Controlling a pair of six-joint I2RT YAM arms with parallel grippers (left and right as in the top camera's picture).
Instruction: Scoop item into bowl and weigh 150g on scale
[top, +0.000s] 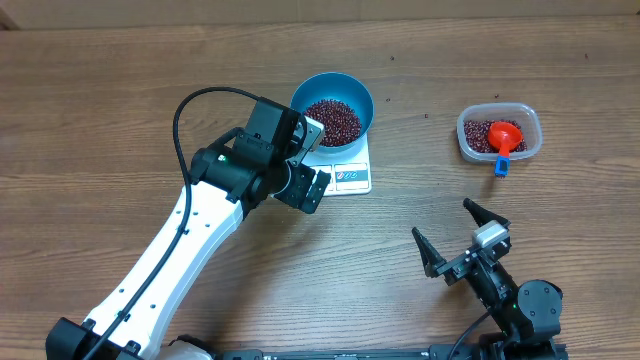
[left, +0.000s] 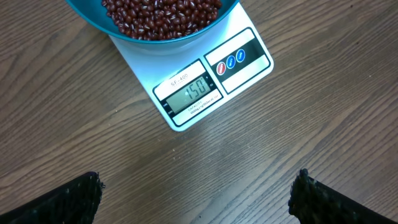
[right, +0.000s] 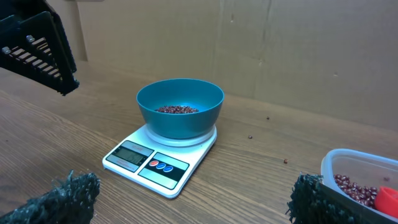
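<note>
The bowl (top: 332, 95) of beans (top: 332, 120) is sitting on the scale (top: 352, 177), which is displaying 150. The left gripper (top: 312, 160) is hovering wide open and empty at the scale's 9 o'clock. The right gripper (top: 456, 235) is gaping empty at its 4 o'clock, well apart.

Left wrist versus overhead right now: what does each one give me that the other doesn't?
Only the left wrist: the display of the scale is legible and reads 150. Only the overhead: the clear tub with the red scoop lying in it, and the open right gripper. Both: the blue bowl of beans sitting on the scale.
</note>
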